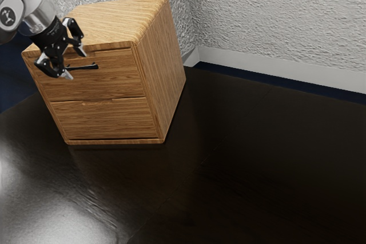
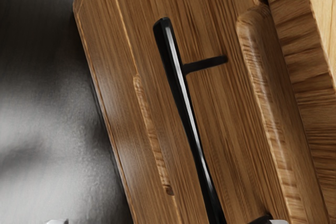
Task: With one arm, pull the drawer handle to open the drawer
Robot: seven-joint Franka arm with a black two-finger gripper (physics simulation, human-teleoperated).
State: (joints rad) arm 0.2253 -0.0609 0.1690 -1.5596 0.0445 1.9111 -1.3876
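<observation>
Nearest the exterior camera, a glossy dark brown worktop (image 1: 240,187) is seen, with pale sheen at the exterior view's left. Further back, a light-brown, box-shaped wooden cabinet (image 1: 154,55) is set on it, towards the exterior view's left. Two drawers are stacked in its front: a plain wooden lower drawer (image 1: 108,117) and a wooden upper drawer (image 1: 108,84). A slim black bar handle (image 1: 90,66) is carried by the upper drawer, whose front is seen about level with the lower one. The black two-finger tool (image 1: 76,65) is held at this handle's end nearer the exterior view's left, its fingers spread above and below the bar. In the wrist view, the handle (image 2: 184,103) is shown between them, and no pinch is seen. Behind the cabinet, a white rough-textured wall (image 1: 274,15) is seen.
</observation>
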